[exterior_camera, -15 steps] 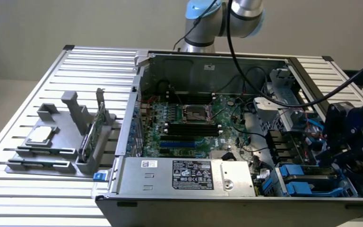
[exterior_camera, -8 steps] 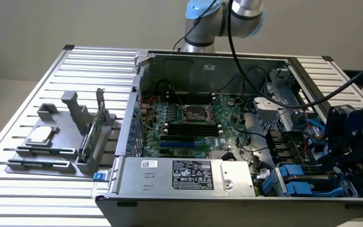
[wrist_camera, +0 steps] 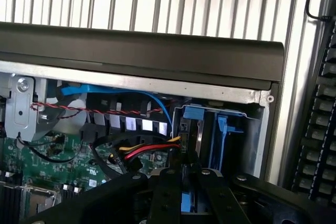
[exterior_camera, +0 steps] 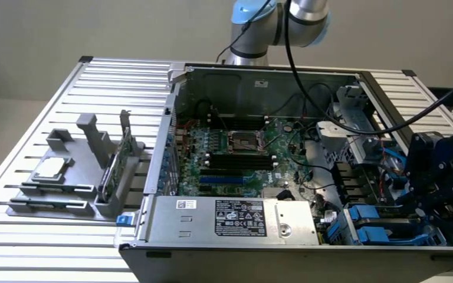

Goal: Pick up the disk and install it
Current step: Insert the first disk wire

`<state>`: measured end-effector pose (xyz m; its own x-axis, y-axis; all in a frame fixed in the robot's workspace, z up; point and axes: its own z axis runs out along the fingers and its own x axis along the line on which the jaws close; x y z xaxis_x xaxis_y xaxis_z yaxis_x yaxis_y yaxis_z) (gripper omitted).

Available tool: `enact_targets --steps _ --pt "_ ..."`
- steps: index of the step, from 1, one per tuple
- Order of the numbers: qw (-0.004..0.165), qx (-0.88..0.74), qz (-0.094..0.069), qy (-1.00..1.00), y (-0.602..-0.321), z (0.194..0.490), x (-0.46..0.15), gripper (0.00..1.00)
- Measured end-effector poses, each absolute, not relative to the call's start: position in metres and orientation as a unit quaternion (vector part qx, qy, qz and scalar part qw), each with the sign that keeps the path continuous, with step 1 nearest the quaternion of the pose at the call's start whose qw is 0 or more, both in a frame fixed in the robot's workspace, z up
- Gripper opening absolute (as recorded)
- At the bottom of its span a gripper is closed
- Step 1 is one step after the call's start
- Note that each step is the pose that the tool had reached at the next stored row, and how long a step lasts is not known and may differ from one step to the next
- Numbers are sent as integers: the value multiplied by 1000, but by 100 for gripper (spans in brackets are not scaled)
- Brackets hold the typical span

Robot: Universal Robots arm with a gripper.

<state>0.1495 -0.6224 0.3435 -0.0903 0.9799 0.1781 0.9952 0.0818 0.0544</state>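
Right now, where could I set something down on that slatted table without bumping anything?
Bare slats lie behind the grey fixture, left of the computer case in the exterior view, and along the front edge. Inside the case it is crowded, most of all where the gripper works.

An open computer case is lying on its side on the slatted metal worktop, and the gripper is hanging over the case's corner at the exterior view's right. Away from the gripper, toward the middle of the case, the green motherboard is sitting with its CPU socket exposed. The silver power supply with its white label is lying along the case's near edge, away from the gripper's corner. Red, yellow and black cables are running just in front of the gripper. Well apart from the gripper, outside the case, a grey holder is standing with a thin green circuit card upright and a small silver chip lying flat.
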Motion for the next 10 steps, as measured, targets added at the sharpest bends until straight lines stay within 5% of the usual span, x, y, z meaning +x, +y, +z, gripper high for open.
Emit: enact_targets --steps 10 --pt "46 -682 -79 -725 -617 342 147 17"
